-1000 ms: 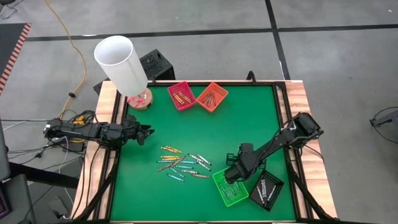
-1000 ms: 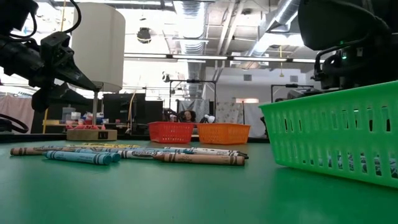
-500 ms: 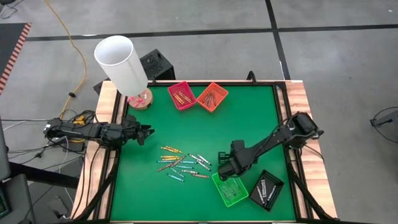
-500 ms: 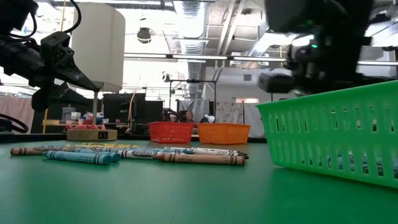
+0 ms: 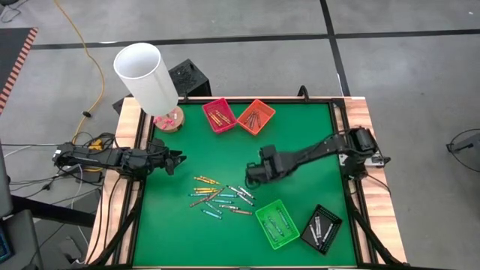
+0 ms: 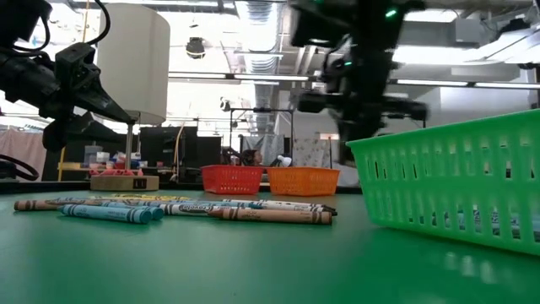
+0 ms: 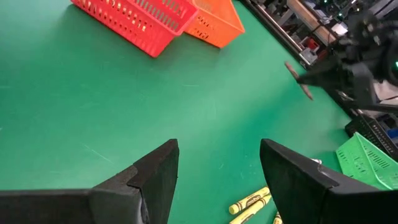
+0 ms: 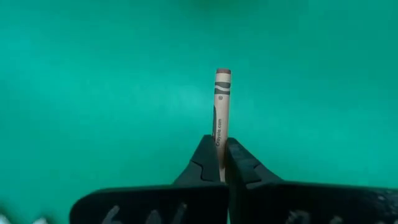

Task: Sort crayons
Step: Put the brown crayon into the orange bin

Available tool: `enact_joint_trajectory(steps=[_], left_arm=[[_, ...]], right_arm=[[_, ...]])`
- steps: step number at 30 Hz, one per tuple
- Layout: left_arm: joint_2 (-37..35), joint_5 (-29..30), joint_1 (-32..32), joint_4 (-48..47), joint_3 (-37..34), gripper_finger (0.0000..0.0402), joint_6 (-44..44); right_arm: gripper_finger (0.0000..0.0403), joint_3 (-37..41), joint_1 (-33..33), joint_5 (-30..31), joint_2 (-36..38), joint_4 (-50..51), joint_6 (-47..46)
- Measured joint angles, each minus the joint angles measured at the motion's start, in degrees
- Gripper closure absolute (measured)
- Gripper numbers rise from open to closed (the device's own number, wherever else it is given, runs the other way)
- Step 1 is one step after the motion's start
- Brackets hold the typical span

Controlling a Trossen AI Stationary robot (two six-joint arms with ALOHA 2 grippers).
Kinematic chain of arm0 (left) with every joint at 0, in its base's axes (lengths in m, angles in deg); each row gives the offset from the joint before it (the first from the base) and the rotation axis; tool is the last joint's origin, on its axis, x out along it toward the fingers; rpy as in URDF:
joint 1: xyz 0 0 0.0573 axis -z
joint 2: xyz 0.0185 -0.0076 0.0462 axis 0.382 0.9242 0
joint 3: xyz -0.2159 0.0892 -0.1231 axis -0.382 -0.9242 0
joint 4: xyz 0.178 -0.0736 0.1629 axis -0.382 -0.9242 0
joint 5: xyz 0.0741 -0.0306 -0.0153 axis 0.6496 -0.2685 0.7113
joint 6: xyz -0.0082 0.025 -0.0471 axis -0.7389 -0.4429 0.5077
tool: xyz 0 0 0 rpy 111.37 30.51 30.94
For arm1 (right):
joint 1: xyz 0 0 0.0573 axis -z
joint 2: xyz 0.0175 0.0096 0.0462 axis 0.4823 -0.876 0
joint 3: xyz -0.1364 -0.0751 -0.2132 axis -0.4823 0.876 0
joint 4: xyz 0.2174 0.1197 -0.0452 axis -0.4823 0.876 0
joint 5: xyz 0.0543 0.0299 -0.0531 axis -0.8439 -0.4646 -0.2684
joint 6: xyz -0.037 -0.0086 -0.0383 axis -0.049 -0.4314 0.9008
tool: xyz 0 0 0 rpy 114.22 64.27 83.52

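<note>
Right wrist view: right hand [image 8: 222, 163] clenched on brown crayon [image 8: 221, 106], long axis pointing straight out past fingertips, above table [image 8: 93, 93]; left hand [image 7: 217, 180] released.

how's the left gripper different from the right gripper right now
The left gripper is open and empty; the right gripper is shut on a brown crayon. The left gripper sits at the table's left edge, away from the loose crayons; the right gripper is out over the middle of the green mat, just beyond them. Both are dark two-finger grippers.
</note>
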Motion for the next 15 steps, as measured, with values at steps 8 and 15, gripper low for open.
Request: enact_joint_trajectory(steps=[8, 15], left_arm=[[0.0, 0.13, 0.0, 0.0, 0.0, 0.0186, 0.0], [0.0, 0.5, -0.01, 0.01, 0.0, 0.0186, 0.0]], right_arm=[[0.0402, -0.63, 9.65, 0.56, 0.02, -19.39, 21.64], [0.0401, -0.63, 16.42, 11.87, 0.07, -29.93, 28.29]])
